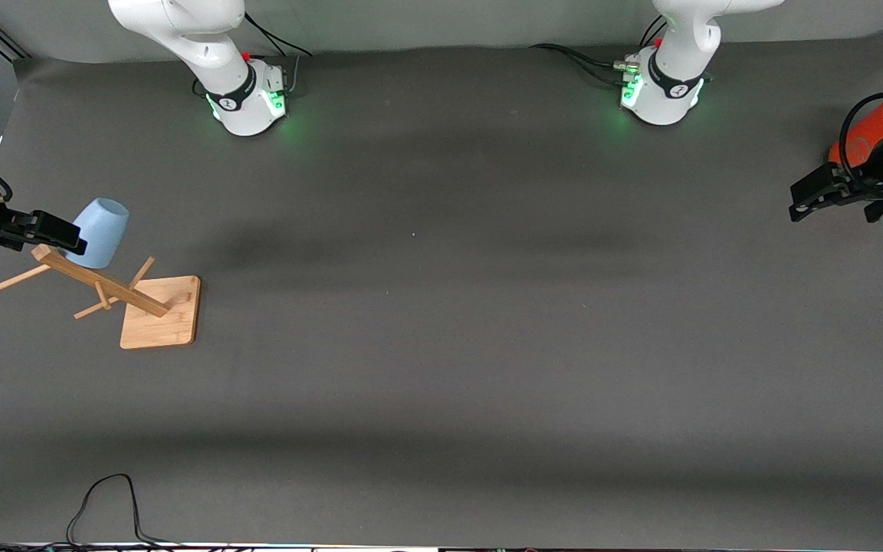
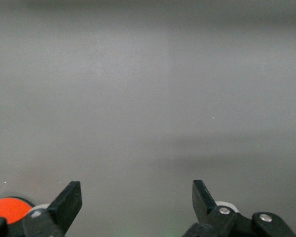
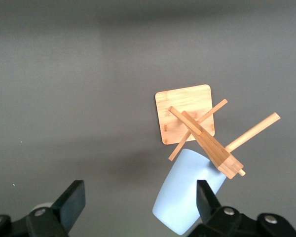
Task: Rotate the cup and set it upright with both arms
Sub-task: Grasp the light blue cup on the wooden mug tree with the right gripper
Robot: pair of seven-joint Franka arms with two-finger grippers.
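The pale-blue cup (image 1: 102,232) hangs upside down on a peg of a wooden rack (image 1: 96,282) toward the right arm's end of the table. My right gripper (image 1: 73,239) is open, well above the cup. In the right wrist view the cup (image 3: 185,200) lies between the open fingers, well below the fingertips (image 3: 205,200); the gripper (image 3: 138,202) is not closed on it. My left gripper (image 1: 798,203) is open and empty at the left arm's end of the table; in its wrist view (image 2: 135,200) only bare table shows between the fingers.
The rack's square wooden base (image 1: 159,312) stands on the grey table, with pegs sticking out from its post. An orange cylinder (image 1: 867,130) stands by the left gripper and shows in the left wrist view (image 2: 5,210). A black cable (image 1: 104,506) loops at the table's near edge.
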